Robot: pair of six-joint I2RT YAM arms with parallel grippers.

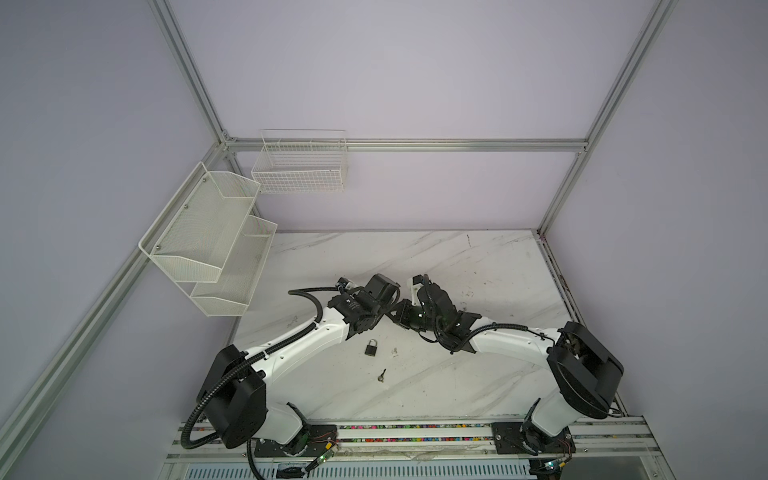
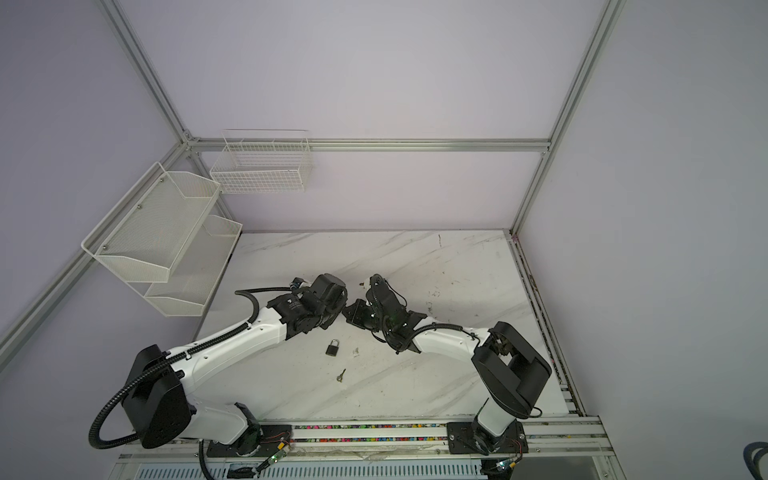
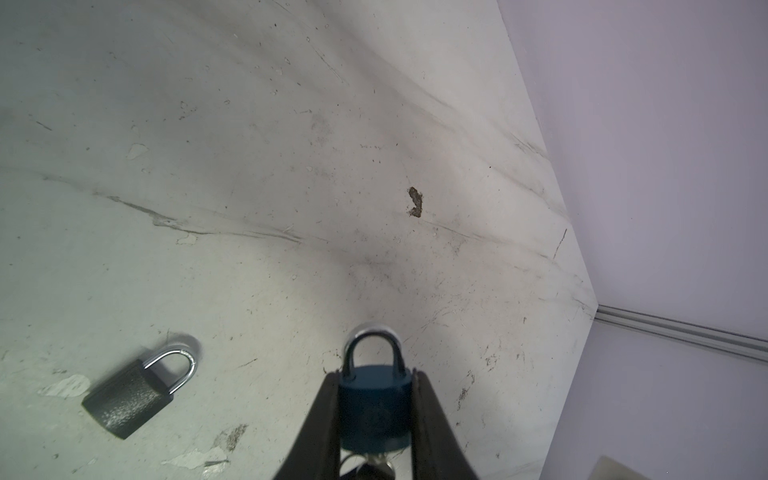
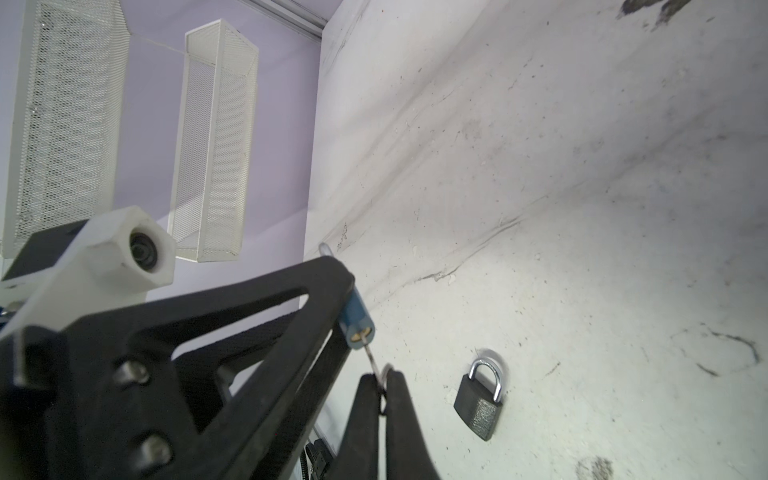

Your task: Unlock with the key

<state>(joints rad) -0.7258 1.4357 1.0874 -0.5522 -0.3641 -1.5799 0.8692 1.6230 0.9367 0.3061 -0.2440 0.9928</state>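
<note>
Marble tabletop (image 1: 457, 270) bears grey padlock (image 1: 371, 347) and loose key (image 1: 381, 375) (blue padlock (image 3: 376, 409) gripped nearby).

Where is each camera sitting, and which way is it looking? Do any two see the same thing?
Both top views: high over the robot's side, looking down at the table; left arm, right arm and a gray padlock show.
Left wrist: on the left arm, facing along the left gripper, shut on the blue padlock.
Right wrist: on the right arm, facing along the right gripper, pinching the key.
Shared: both wrist views see both padlocks.
</note>
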